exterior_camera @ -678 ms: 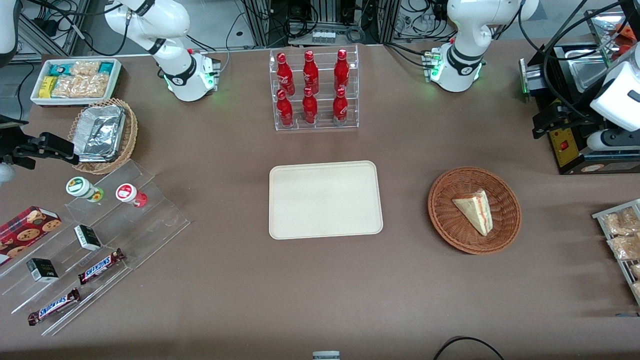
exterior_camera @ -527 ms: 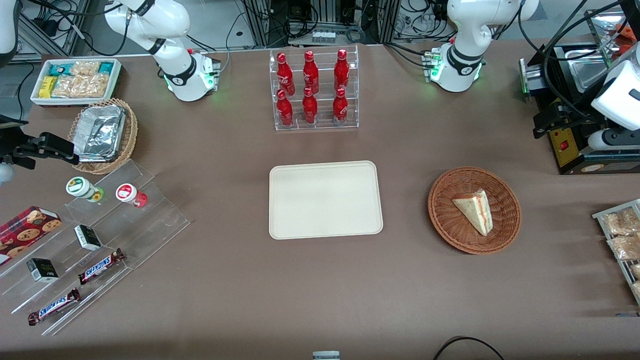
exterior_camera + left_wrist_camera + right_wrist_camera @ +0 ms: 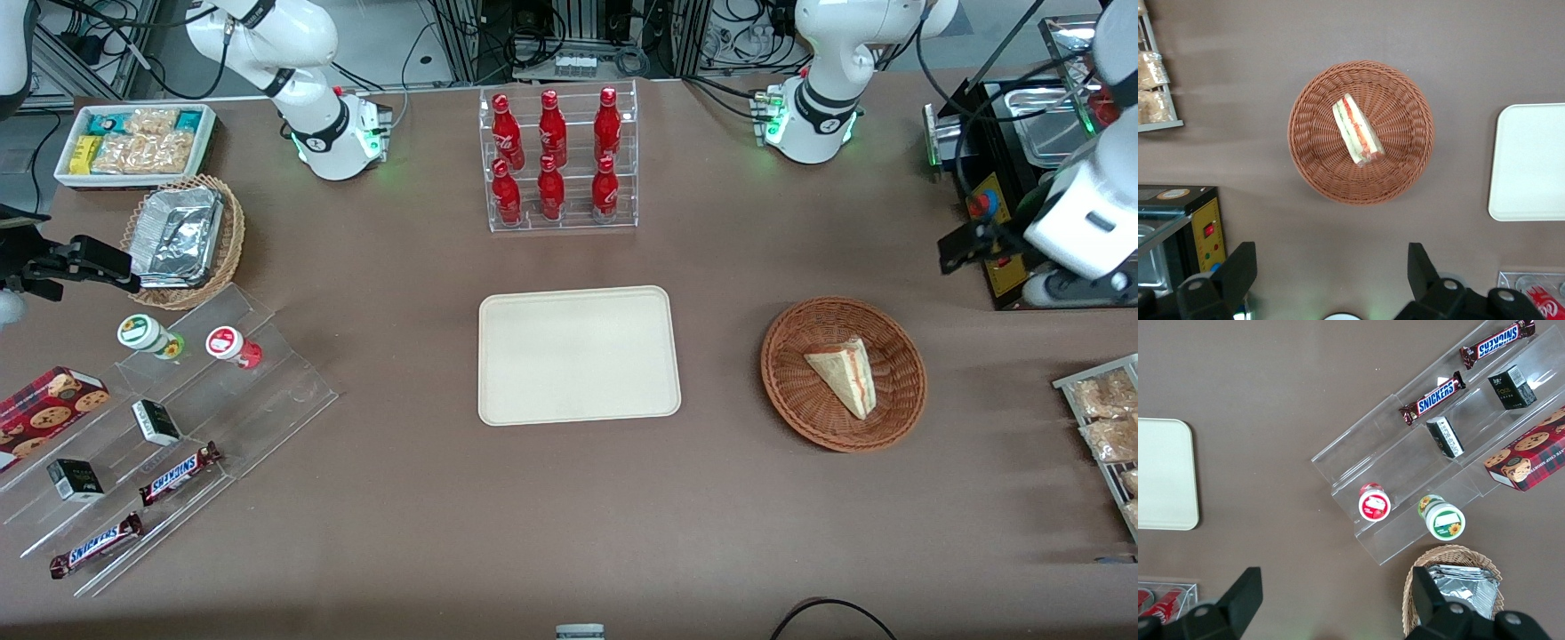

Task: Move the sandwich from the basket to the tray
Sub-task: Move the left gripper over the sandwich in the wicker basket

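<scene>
One sandwich (image 3: 843, 376) lies inside the round reddish-brown basket (image 3: 791, 391), a pale bread wedge with its red-orange and green filling edge showing; in the left wrist view the sandwich (image 3: 1357, 130) sits near the middle of the basket (image 3: 1317, 167). The basket rests on the brown tabletop (image 3: 569, 507) toward the working arm's end. Well apart from it, near the middle of the tabletop, sits the flat cream tray (image 3: 579, 355), with nothing on it; an edge of the tray (image 3: 1528, 162) also shows in the left wrist view. The pincer (image 3: 1331, 280) hangs high above the tabletop, beside the basket and farther from the front camera than it, its two dark fingers (image 3: 1238, 270) spread wide and holding nothing. Farther from the front camera than the tray stands a clear rack of red bottles (image 3: 556, 160).
</scene>
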You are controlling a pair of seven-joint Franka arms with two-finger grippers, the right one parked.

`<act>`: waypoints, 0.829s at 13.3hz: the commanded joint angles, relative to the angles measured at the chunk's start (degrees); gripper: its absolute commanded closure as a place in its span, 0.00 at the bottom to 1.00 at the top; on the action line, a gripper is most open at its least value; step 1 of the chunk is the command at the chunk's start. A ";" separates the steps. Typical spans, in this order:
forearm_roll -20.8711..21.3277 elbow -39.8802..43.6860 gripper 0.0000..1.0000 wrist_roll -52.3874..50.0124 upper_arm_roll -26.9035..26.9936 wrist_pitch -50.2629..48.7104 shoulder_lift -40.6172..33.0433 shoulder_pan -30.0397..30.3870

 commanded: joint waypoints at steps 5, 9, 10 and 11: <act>0.44 -19.57 0.00 -13.22 0.00 21.45 -2.15 -0.65; 0.09 -28.37 0.00 -22.37 -0.17 33.41 -1.63 -2.41; 0.00 -30.57 0.00 -24.73 -0.26 36.57 -1.54 -2.50; 0.09 -32.68 0.00 -27.37 -0.26 40.00 -1.37 -2.58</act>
